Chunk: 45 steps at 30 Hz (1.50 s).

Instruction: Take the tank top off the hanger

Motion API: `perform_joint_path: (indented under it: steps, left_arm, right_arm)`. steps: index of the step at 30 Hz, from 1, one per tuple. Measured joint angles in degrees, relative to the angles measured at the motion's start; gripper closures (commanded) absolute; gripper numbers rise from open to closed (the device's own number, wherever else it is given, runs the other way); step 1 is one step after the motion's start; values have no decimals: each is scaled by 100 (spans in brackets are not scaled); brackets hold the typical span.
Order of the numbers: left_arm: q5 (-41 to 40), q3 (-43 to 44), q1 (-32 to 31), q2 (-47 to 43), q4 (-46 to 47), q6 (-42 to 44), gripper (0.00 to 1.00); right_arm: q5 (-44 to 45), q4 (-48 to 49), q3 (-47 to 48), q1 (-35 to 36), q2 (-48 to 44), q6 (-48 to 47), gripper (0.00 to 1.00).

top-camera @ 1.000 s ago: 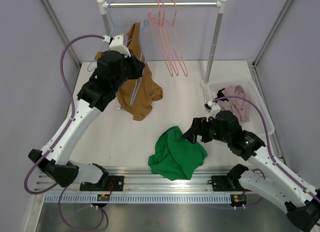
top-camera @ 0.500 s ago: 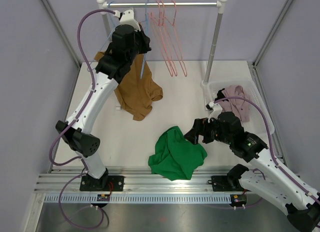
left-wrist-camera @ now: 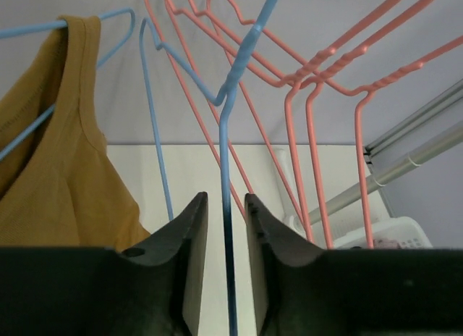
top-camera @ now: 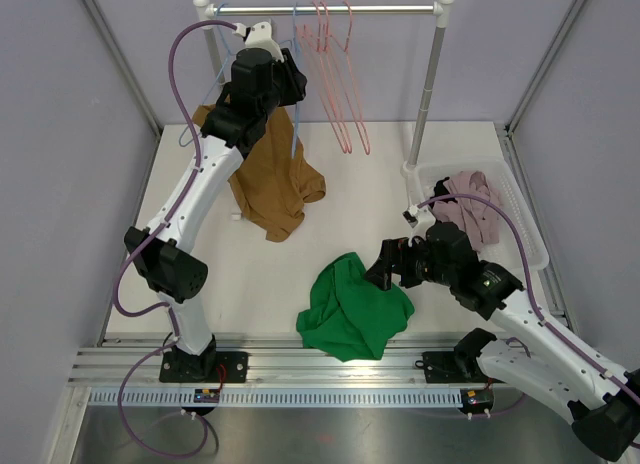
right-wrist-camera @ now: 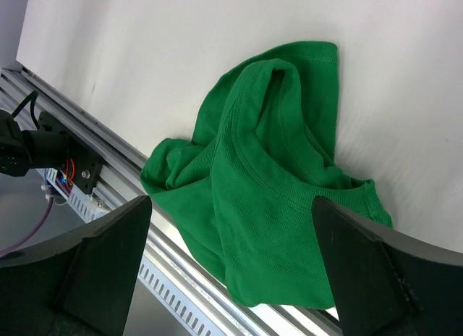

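- The mustard tank top is hung on a blue hanger at the left end of the rail; removal is judged not yet begun.
- The right gripper is held wide open, empty, over a green garment.
- The left gripper is narrowly parted around a bare hanger, not visibly clamped; backing off it, then a reach to the tank top's strap, is called for.

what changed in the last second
The left tool moved level from beside the mustard tank top to the rail, carrying a blue hanger that is now up there, its wire between the fingers. The right tool barely shifted. The green shirt, pink hangers and tank top stayed put.
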Motion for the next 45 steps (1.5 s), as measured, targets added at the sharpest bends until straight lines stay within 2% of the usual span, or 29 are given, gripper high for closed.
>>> perform_joint_path:
  steps: [1,2,3,4,5,9,13,20,25,36,38,39,41,42,43,45]
  left_arm:
    - [46,-48,0,-22,0,-9,59]
    - [76,-66,0,-33,-11,-13,46]
    - [120,-68,-2,-42,-24,-4,40]
    - [146,-74,-7,-66,-31,-26,16]
    - [190,-118,-7,-118,-44,-4,1]
    - [254,-376,-7,-551,-142,-76,1]
    - [151,-859,-11,-1436,-402,-61,1]
    - [-76,-2682,-9,-3803,-560,-68,1]
    - [-72,-3805,-11,-5056,-756,-90,1]
    - [-125,-4780,-11,-6078,-1856,271,1]
    - [-129,-4959,-11,-6251,-1971,396,1]
    - [-138,-5058,-11,-6345,-2020,461,1]
    - [-205,-5302,-11,-6553,-2013,557,1]
    - [-258,-5447,-11,-6669,-2015,610,1]
    - [-317,-5589,-9,-6771,-1989,654,1]
    - [-424,-5882,-9,-6916,-1895,710,1]
  right_arm:
    - [-22,17,0,2,72,0,1]
    - [-39,28,0,2,149,4,1]
    - [-68,39,0,2,234,20,1]
    - [-92,52,0,2,306,22,0]
    - [-118,76,2,2,400,24,0]
    - [-114,105,31,31,863,31,1]
    - [212,4,153,330,1316,33,0]
    - [1078,-267,632,1217,2120,48,1]
    - [1537,-295,780,1639,2863,116,1]
    - [2533,-256,1019,2544,4448,382,2]
    - [2693,-269,1110,2610,4627,409,12]
    - [2754,-282,1161,2638,4701,415,40]
    - [2879,-234,1217,2664,4778,417,68]
    - [2938,-192,1233,2664,4809,426,91]
    - [2983,-155,1237,2662,4811,448,100]
    - [3040,-146,1235,2662,4760,503,100]
